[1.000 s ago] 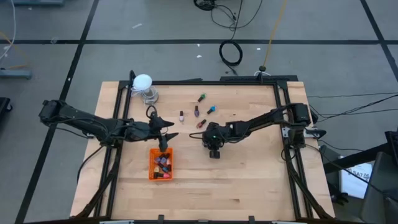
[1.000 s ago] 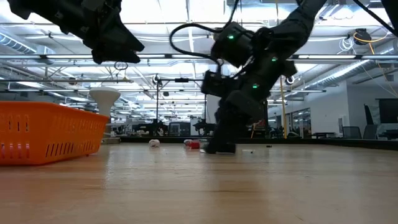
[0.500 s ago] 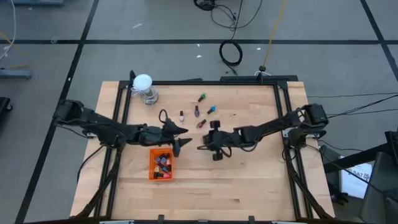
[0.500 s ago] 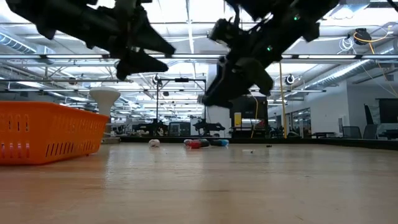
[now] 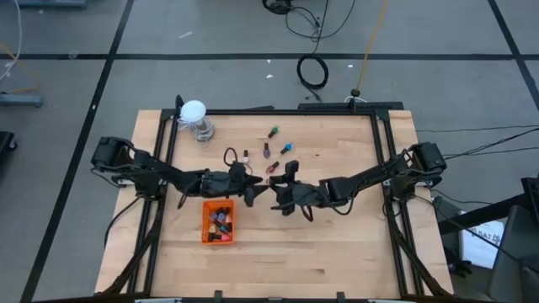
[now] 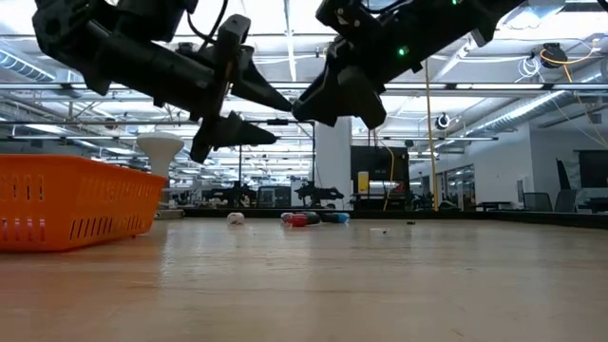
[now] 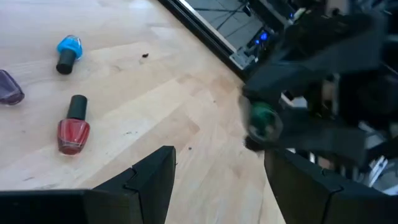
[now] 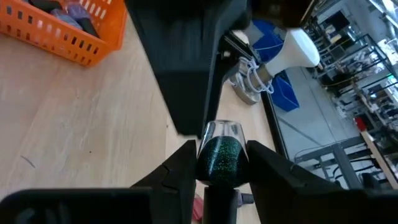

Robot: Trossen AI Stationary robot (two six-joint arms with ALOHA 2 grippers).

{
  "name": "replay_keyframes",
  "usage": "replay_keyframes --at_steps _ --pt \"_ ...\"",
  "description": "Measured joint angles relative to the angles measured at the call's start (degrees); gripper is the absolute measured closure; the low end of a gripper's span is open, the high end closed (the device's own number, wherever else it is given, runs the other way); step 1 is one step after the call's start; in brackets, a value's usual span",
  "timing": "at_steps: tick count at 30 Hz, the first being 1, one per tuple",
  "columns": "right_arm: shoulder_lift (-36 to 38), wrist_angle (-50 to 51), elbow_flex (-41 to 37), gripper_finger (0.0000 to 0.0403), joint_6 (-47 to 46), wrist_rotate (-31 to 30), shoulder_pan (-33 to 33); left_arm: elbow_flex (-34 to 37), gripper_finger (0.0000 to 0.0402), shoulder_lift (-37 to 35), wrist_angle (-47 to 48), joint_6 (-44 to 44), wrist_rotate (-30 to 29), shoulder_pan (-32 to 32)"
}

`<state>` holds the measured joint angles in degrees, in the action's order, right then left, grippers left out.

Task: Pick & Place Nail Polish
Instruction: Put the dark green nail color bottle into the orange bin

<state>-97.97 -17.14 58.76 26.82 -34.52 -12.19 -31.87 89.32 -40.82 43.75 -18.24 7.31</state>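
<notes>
My right gripper is shut on a green glitter nail polish bottle above the table's middle. The bottle also shows in the left wrist view. My left gripper is open and empty, its tips facing the right gripper's tips at close range and level with them. Several nail polish bottles lie on the table beyond the grippers, among them a red one and a blue one. The orange tray holds several bottles. My right gripper pinches the green bottle's glass body between its two fingers, its dark cap toward the wrist and its clear base pointing out past the fingertips. The fingers lie about level, pointing toward the table's left. The bottle is lifted clear of the table.
A white funnel-shaped thing on a silvery base wrapped with cord stands at the table's far left. The orange tray sits on the table just near and left of the grippers. Black frame rails run along the table's sides.
My right gripper has risen from the table with the green bottle and gone toward the table's left. My left gripper has gone toward the table's right, from above the tray to just in front of the right gripper.
</notes>
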Motion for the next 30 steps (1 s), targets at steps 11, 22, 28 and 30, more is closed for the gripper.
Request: replay_keyframes --at_steps 11,22,28,30 --pt "0.0 -0.52 0.0 0.0295 0.03 0.05 0.0 -3.81 0.016 2.18 -0.99 -1.07 0.02 -0.59" --pt "0.0 -0.58 0.07 0.0295 -0.14 0.26 -0.2 -11.05 0.016 8.04 -0.92 -3.01 3.32 -1.37" --pt "-0.11 0.32 -0.02 0.0295 -0.22 0.26 -0.31 -11.83 0.0161 9.81 -0.87 -2.49 3.55 -1.88" --pt "-0.08 0.68 -0.02 0.0295 -0.42 0.19 -0.29 -11.83 0.0166 9.75 -0.52 -2.49 3.57 -2.16"
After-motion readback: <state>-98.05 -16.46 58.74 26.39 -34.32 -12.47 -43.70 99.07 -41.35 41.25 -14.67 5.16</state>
